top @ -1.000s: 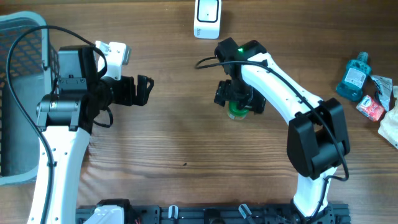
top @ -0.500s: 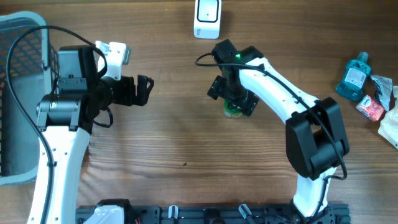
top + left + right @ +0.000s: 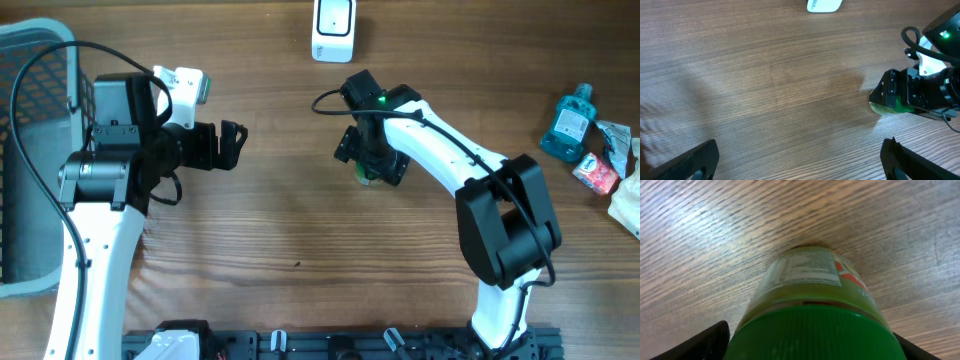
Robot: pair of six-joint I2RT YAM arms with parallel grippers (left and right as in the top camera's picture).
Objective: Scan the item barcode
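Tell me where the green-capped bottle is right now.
In the overhead view the green-capped bottle sits on the table near centre, between the jaws of the right gripper, below the white scanner at the top edge.

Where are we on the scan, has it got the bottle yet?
Done: the right hand straddles the green-capped bottle on the table. In hand: the grasp; I cannot tell whether it is firm. Left: lift it and present it to the white scanner. The left hand hangs open, empty.
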